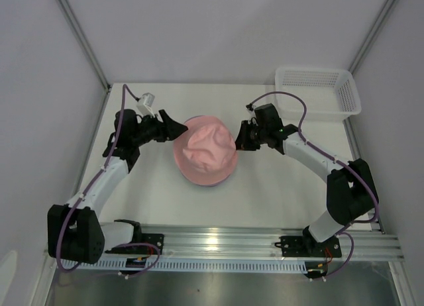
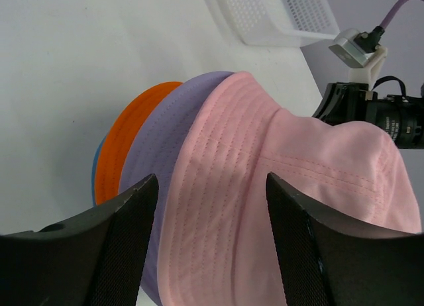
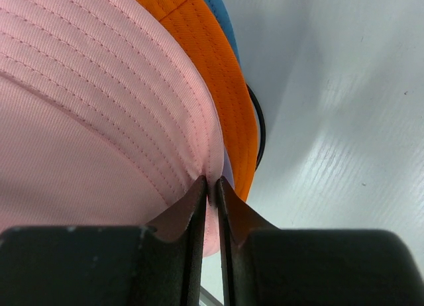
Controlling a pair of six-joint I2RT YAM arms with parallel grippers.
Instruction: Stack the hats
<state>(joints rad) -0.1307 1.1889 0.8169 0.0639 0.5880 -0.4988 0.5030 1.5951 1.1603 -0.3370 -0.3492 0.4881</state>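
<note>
Pink soft fabric bucket hat (image 1: 205, 150) sits crown-up at ctr of the white table (image 1: 152, 193), on top of a stack. From the overhead cam it hides nearly everything below; only thin lavender slivers peek out at its far-left and near edges. Left wrist cam shows the layers fanned out under it: lavender fabric bucket hat (image 2: 165, 134) directly beneath, then orange fabric bucket hat (image 2: 126, 140), then a narrow strip of blue fabric bucket hat (image 2: 97, 163) lowest, brims offset to one side. Right gripper (image 3: 212, 183) is at the stack's right side, jaws pressed nearly together w/ the pink brim's edge pinched btw them. A bit of lavender shows right beside one fingertip and the orange brim lies just past that; can't tell if either is caught too. A black wire ring (image 3: 260, 130) shows under the orange brim, against the table. Left gripper (image 2: 211, 179) is at the stack's left side, jaws spread wide, pink & lavender brims visible in the gap; can't tell whether its fingers (image 2: 126, 240) touch the fabric. White plastic mesh basket (image 1: 318, 91) stands at the table's far right corner, well apart from the stack.
</note>
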